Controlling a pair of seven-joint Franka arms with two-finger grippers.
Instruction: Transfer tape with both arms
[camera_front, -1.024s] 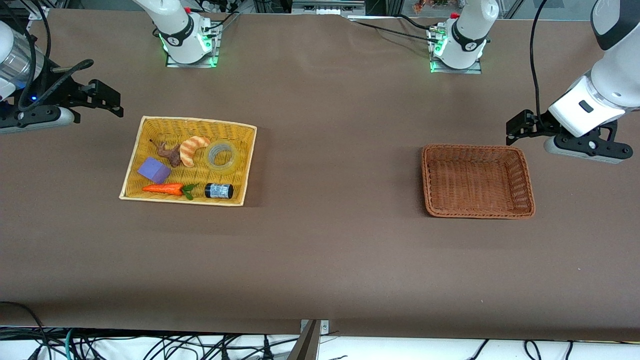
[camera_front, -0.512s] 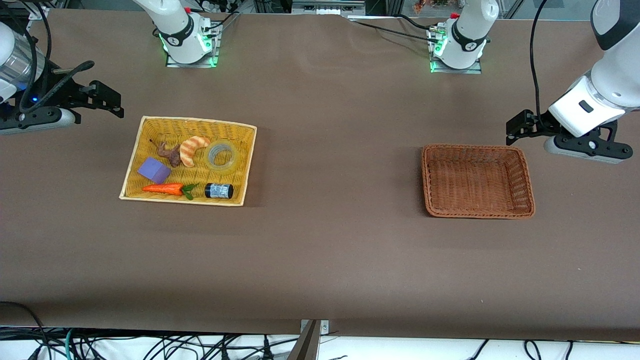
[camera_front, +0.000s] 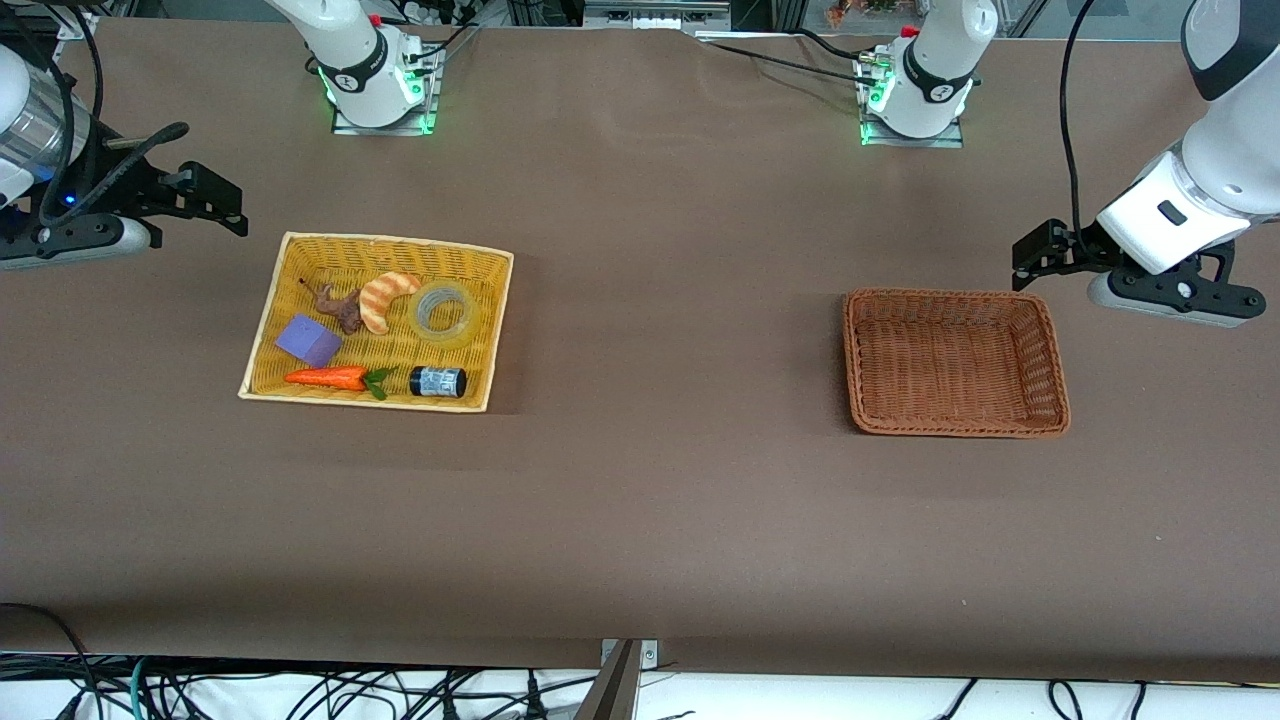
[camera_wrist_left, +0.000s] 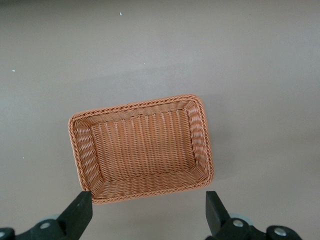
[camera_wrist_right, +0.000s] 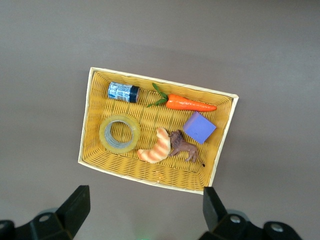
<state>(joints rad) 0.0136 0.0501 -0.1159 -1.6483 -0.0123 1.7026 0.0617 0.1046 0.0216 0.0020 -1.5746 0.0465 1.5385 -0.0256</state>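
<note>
Front view — tape (camera_front: 443, 313) flat in yellow basket (camera_front: 262, 330), beside striped croissant toy (camera_front: 384, 297).
Right gripper (camera_front: 215, 203) near that basket, left gripper (camera_front: 1040, 252) near brown basket (camera_front: 1052, 350) — both with fingers spread, holding nothing.

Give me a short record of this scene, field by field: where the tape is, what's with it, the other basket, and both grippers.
tape: roll lying flat in the yellow basket, untouched
with it: croissant, brown animal figure, purple block, carrot, black cylinder
brown basket: holds nothing, toward the left arm's end
right gripper: jaws open, over bare table beside the yellow basket
left gripper: jaws open, over the table beside the brown basket
</note>
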